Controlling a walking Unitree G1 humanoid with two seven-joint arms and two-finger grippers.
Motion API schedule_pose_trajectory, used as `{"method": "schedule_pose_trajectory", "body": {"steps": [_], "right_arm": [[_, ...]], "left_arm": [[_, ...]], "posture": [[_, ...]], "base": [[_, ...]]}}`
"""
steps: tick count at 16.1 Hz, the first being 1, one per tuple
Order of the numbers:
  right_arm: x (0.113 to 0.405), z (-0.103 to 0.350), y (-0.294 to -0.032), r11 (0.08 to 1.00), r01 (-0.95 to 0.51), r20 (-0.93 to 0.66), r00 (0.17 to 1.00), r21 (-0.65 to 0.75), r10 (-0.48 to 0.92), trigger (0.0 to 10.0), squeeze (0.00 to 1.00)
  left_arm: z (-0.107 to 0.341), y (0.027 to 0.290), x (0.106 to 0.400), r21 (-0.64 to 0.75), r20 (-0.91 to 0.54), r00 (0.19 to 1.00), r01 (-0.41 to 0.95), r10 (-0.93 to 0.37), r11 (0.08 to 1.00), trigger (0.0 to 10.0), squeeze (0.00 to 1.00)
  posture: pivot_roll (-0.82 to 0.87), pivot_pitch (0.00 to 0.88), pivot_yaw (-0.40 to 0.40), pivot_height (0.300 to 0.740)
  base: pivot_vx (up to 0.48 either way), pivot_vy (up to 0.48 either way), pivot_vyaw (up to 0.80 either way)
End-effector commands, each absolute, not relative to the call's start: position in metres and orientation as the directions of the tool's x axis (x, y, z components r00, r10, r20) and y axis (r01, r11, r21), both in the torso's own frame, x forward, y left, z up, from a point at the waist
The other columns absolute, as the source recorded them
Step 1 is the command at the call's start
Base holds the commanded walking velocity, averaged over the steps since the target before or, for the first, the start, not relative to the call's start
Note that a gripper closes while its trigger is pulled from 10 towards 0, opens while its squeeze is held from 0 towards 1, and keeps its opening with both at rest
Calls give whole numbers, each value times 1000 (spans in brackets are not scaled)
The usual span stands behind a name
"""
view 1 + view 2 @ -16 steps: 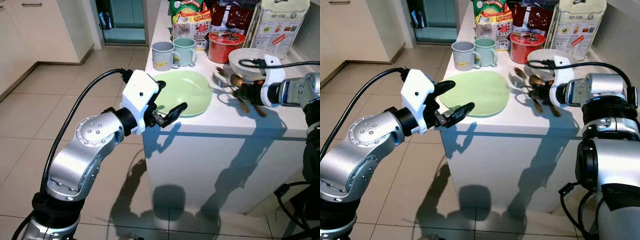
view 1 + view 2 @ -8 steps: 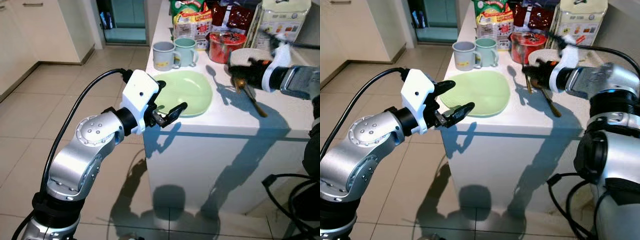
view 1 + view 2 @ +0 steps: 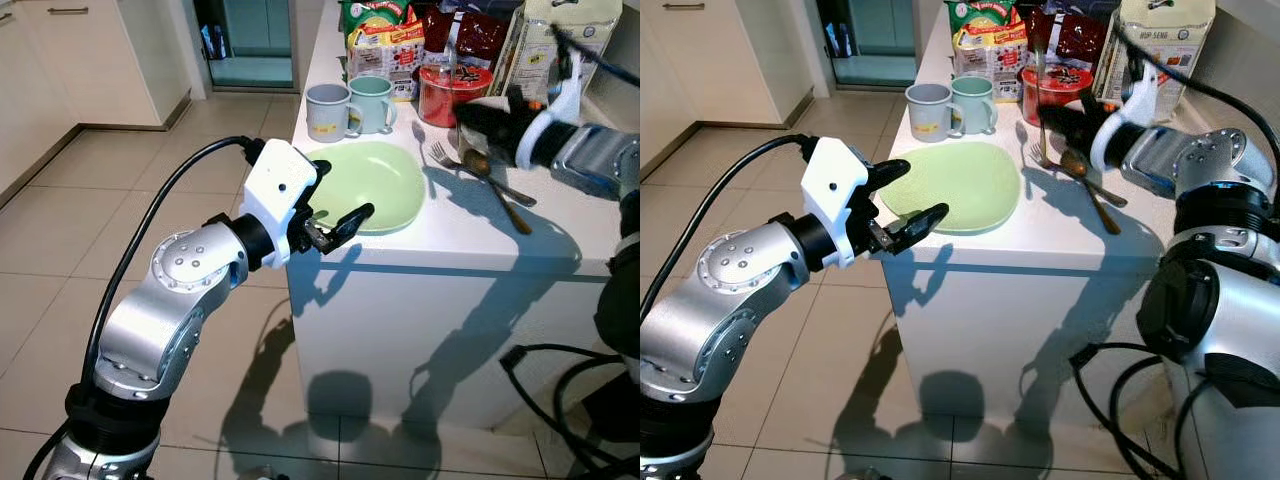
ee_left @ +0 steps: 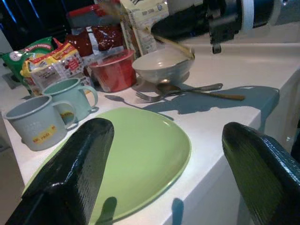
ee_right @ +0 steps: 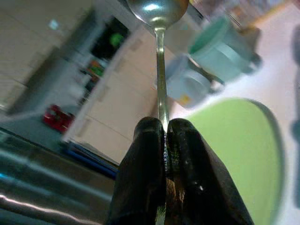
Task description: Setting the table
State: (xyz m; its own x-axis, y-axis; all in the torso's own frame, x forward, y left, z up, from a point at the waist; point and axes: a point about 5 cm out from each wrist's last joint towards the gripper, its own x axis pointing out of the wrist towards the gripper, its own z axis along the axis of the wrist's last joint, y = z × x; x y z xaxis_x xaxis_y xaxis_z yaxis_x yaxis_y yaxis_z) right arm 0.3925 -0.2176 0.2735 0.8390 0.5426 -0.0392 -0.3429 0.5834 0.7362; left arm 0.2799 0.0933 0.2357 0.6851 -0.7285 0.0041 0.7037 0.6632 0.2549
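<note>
A light green plate (image 3: pixel 375 185) lies on the white counter (image 3: pixel 450 235) near its front left corner. My left gripper (image 3: pixel 908 198) is open, with its fingers hovering by the plate's near left edge. My right gripper (image 3: pixel 1065 120) hovers above the counter to the right of the plate, shut on the handle of a silver spoon (image 5: pixel 159 70). The spoon stands upright, bowl end up (image 3: pixel 1040 70). A fork (image 3: pixel 445 155) and another spoon (image 3: pixel 500 190) lie on the counter to the right of the plate.
Two mugs (image 3: pixel 325 110) (image 3: pixel 372 100) stand behind the plate. A red bowl (image 3: pixel 445 95), a white bowl (image 4: pixel 161 65) and several food packets (image 3: pixel 385 45) crowd the back of the counter. Tiled floor (image 3: pixel 120 200) lies to the left.
My right gripper has lifted one spoon off the cutlery pile and swung it upright, rising and moving toward the back of the counter. The left arm has not moved.
</note>
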Motion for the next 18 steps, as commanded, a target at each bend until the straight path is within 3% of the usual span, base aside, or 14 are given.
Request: {"method": "schedule_pose_trajectory", "body": {"steps": [1, 2, 3, 4, 6, 8, 10, 11, 12, 15, 18], "right_arm": [[394, 300, -216, 567, -423, 83, 846, 707, 527, 0, 0], [393, 310, -216, 562, -480, 176, 843, 674, 509, 0, 0], [390, 312, -216, 570, -516, 234, 837, 639, 495, 8667, 0], [381, 311, -214, 609, -556, 316, 828, 565, 463, 10000, 0], [363, 305, -210, 643, -577, 389, 816, 503, 429, 10000, 0], [338, 293, -200, 606, -608, 425, 793, 513, 436, 10000, 0], [305, 278, -182, 457, -711, 490, 701, 534, 517, 10000, 0], [278, 263, -169, 272, -802, 591, 582, 532, 559, 10000, 0], [269, 257, -166, 215, -821, 624, 547, 528, 557, 10000, 0], [254, 251, -155, 263, -793, 634, 601, 550, 487, 10000, 0], [233, 240, -149, 366, -720, 554, 690, 590, 465, 10000, 0]], "left_arm": [[243, 97, 285, 290, 39, 710, 665, -703, 688, 10000, 0], [245, 100, 289, 310, 65, 742, 621, -668, 720, 10000, 0], [246, 104, 293, 310, 98, 779, 567, -619, 763, 10000, 0], [247, 111, 298, 288, 147, 835, 476, -530, 831, 10000, 0], [244, 118, 298, 255, 180, 872, 405, -455, 878, 10000, 0], [238, 126, 297, 228, 195, 901, 342, -387, 912, 10000, 0], [234, 126, 293, 203, 213, 907, 321, -362, 925, 10000, 0], [233, 121, 289, 198, 230, 895, 342, -382, 919, 10000, 0], [232, 120, 288, 194, 234, 894, 343, -382, 919, 10000, 0], [224, 124, 284, 205, 227, 911, 301, -344, 931, 10000, 0], [211, 132, 273, 210, 207, 930, 262, -305, 942, 10000, 0]], "posture": [[68, 0, 37, 740], [67, 0, 26, 740], [63, 0, 19, 740], [49, 0, 20, 740], [33, 0, 23, 740], [-4, 0, 41, 740], [-14, 0, 40, 740], [-12, 0, 30, 740], [-12, 0, 30, 740], [7, 0, -4, 740], [14, 0, -16, 740]], "base": [[0, 0, 0], [0, 0, 0], [0, 0, 0], [0, 0, 0], [0, 0, 0], [0, 0, 0], [0, 0, 0], [0, 0, 0], [0, 0, 0], [0, 0, 0], [0, 0, 0]]}}
